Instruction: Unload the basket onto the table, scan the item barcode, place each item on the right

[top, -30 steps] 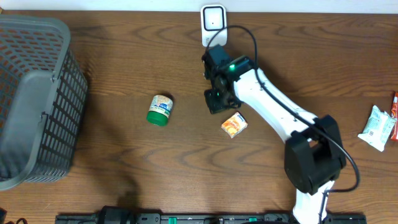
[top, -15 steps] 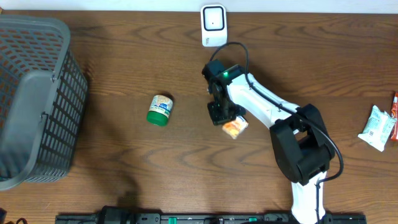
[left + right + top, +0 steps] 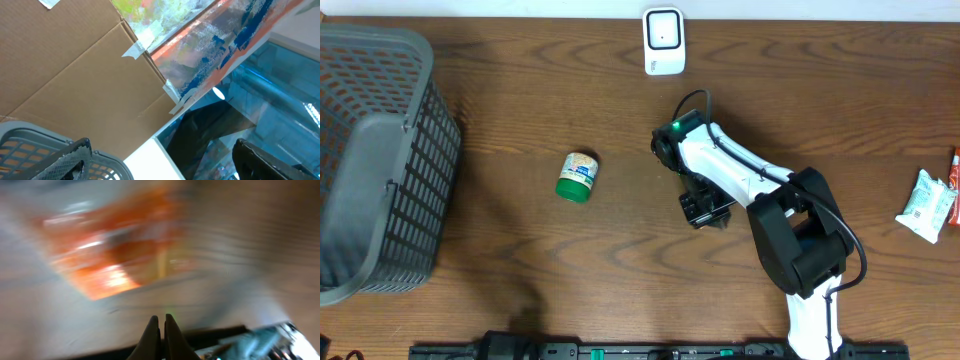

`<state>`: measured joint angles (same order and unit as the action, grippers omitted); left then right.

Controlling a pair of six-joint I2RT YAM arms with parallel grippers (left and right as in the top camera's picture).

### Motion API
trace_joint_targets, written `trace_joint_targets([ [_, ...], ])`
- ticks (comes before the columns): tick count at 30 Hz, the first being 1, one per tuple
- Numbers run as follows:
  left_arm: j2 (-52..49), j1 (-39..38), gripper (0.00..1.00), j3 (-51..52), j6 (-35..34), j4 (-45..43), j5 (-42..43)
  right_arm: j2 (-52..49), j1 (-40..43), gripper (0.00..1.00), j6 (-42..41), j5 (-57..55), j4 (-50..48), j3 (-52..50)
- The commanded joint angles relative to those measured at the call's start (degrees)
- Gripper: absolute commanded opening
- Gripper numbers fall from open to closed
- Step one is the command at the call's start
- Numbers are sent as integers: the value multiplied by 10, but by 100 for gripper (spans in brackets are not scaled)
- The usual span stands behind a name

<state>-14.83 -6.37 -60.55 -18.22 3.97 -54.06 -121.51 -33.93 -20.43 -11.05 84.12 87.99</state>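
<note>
Overhead: the right gripper [image 3: 705,211] is now hanging nearer the front edge of the table [image 3: 520,270], having drawn away from the barcode scanner [image 3: 663,41]; a green-lidded jar [image 3: 577,177] is lying well apart from it. Left wrist: the left gripper [image 3: 162,147] is gaping, empty, facing a cardboard box [image 3: 75,75]. Right wrist: the fingers [image 3: 152,337] are pressing together, gripping nothing; a blurred orange package [image 3: 107,250] is lying on the table just ahead.

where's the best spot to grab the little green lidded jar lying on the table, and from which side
Take the small green-lidded jar across its pale labelled body, probably straight down from above. It lies on its side, so jaws closing across its round width should seat well.
</note>
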Motion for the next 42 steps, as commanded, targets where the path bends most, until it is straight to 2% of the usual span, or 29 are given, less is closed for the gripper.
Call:
trace_joint_targets([
  [1,2,3,90,4,-1,-4,5,-3,0,1,-48,-85,-8,0],
  [9,3,3,90,4,-1,-4,5,27,-40,1,-26,37,-32,0],
  [13,3,3,90,4,-1,-4,5,35,-78,1,31,120,-95,-1],
  [16,3,3,90,4,-1,-4,5,34,-95,1,33,104,-148,-17],
  [25,3,3,90,4,-1,-4,5,34,-91,1,33,61,-219,-82],
  [31,4,3,90,4,-1,-4,5,34,-75,1,-6,-75,-222,-104],
  [37,4,3,90,4,-1,-4,5,35,-65,1,-6,-130,-223,-104],
  [42,4,3,90,4,-1,-4,5,46,-65,1,-32,-247,-221,-104],
])
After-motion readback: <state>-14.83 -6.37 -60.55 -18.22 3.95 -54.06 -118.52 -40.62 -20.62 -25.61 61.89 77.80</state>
